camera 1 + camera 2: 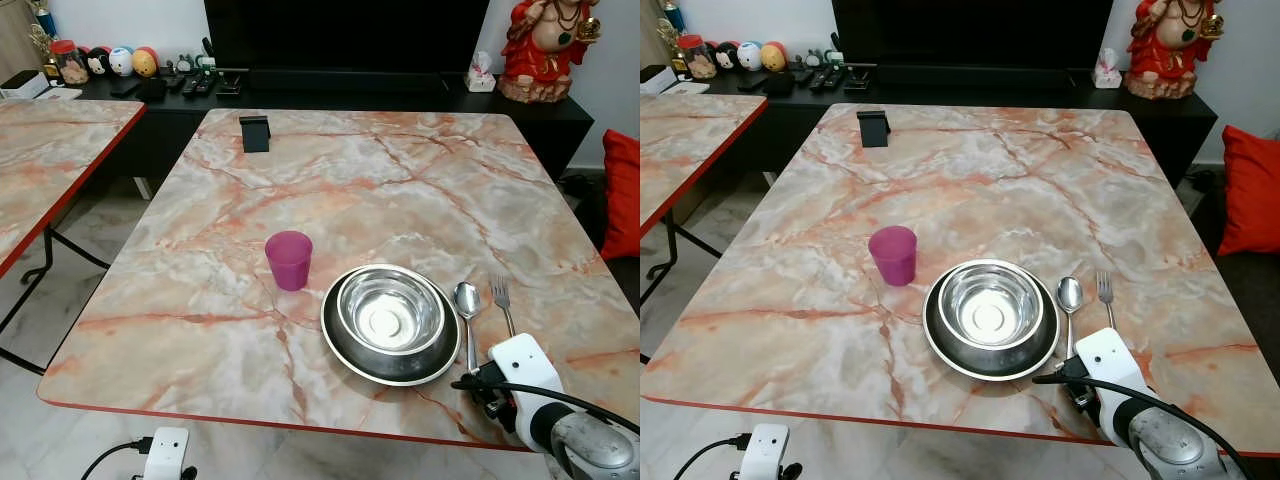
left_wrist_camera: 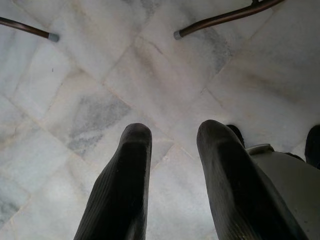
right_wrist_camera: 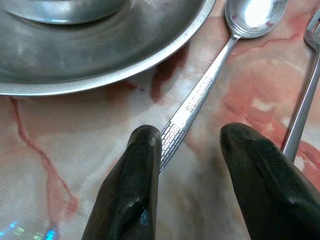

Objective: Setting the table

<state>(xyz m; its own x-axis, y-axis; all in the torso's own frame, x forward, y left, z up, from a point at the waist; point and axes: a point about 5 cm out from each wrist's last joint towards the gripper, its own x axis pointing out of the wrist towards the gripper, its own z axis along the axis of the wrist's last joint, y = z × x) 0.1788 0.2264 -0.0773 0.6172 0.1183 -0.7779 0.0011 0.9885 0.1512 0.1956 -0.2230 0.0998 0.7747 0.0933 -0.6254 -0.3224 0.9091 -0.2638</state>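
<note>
- A second table point(image 1: 40, 160) stands far left, apart from the one being set; nothing on it matters here.
- The left gripper point(image 2: 172, 185) hangs idle low on the left over the pale floor tiles point(image 2: 100, 75), fingers parted and holding nothing.
- On the near half of the marble table point(image 1: 380, 170), a purple cup point(image 1: 289, 260) stands upright just left of the plate, close but not touching it.
- A steel bowl point(image 1: 390, 312) sits inside a dark-rimmed plate point(image 1: 345, 352), near the table's front edge.
- Just right of the plate lies a spoon point(image 1: 467, 305), bowl end far and handle pointing near, and right of that a fork point(image 1: 503, 300), roughly parallel, tines far.
- The right gripper point(image 3: 192, 165) sits low over the near end of the spoon handle, fingers spread with a clear gap; the handle runs under or against the left finger point(image 3: 142, 165) (contact cannot be judged), and nothing is gripped.
- The place looks largely set, so I judge the step in hand to be either letting go of the spoon or nudging it straight.
- To do that well, keep the fingers apart and lift straight up and back, so the handle is not dragged and the fork (very close to the other finger) is not knocked askew.
</note>
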